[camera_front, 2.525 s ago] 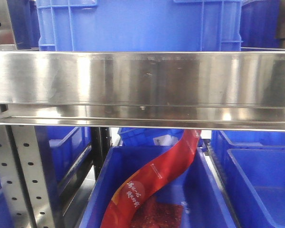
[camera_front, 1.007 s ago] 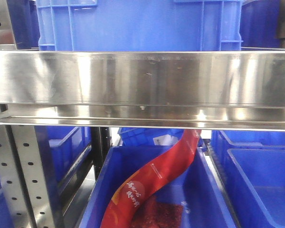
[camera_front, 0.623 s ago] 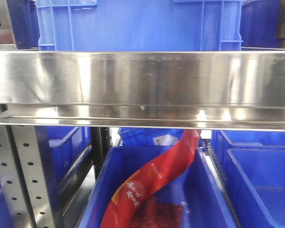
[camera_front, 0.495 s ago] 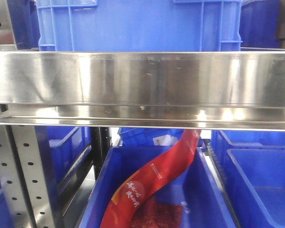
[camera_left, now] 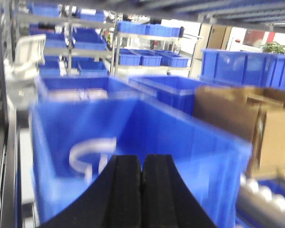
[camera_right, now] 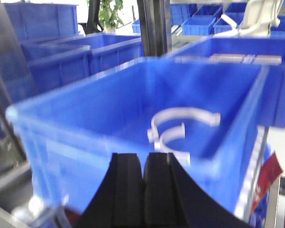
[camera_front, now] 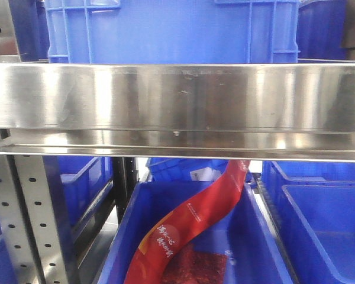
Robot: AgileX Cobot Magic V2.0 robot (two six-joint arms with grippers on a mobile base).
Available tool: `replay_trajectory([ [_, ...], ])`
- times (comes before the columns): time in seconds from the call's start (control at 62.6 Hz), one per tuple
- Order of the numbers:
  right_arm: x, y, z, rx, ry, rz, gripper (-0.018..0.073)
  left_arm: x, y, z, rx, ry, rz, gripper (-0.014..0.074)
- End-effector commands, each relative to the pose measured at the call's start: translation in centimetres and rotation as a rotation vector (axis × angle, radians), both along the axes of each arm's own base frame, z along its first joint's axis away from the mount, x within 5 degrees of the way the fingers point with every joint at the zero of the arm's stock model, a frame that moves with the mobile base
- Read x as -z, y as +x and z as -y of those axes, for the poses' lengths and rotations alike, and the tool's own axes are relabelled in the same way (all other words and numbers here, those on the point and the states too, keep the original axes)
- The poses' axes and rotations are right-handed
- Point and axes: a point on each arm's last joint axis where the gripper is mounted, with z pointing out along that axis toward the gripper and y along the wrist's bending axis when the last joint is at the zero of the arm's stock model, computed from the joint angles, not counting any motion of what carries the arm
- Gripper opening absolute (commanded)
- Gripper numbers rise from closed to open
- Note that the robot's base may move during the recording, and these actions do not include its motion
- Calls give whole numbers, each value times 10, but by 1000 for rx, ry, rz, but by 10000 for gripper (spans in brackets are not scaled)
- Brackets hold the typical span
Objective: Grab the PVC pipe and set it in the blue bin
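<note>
A blue bin (camera_left: pixel 190 142) fills the left wrist view, and white curved PVC pieces (camera_left: pixel 88 149) lie inside it at the left. The same kind of bin (camera_right: pixel 85 123) shows in the right wrist view with white curved PVC pieces (camera_right: pixel 180 124) on its floor. My left gripper (camera_left: pixel 141 159) is shut and empty, above the bin's near edge. My right gripper (camera_right: pixel 143 156) is shut and empty, just short of the PVC pieces. Neither gripper shows in the front view.
A steel shelf edge (camera_front: pixel 177 100) crosses the front view with a blue bin (camera_front: pixel 165 29) on top. Below it, a blue bin (camera_front: pixel 124 236) holds a red bag (camera_front: pixel 192 216). A cardboard box (camera_left: pixel 247 123) stands at the right. More blue bins sit all around.
Reflections on the steel shelf edge shift a little and the front view moves very slightly. Nothing else differs.
</note>
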Motion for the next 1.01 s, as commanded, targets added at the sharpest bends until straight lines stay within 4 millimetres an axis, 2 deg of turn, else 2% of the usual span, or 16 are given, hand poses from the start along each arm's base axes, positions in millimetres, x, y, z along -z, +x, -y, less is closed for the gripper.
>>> replay_trajectory([
  [0.0, 12, -12, 5, -5, 22, 49, -169, 26, -15, -8, -5, -40, 17, -111],
  [0.112, 32, -24, 9, -7, 26, 59, -169, 53, -33, -18, -12, -52, 38, -111],
  [0.208, 35, -32, 13, -7, 34, 70, -169, 63, -46, -25, -16, -71, 74, -111],
  [0.432, 23, -46, 19, -9, 71, 153, -169, 59, -63, -34, -17, -102, 147, -111],
  [0.991, 23, -46, 19, -9, 71, 154, -169, 58, -64, -34, -17, -104, 151, -111],
])
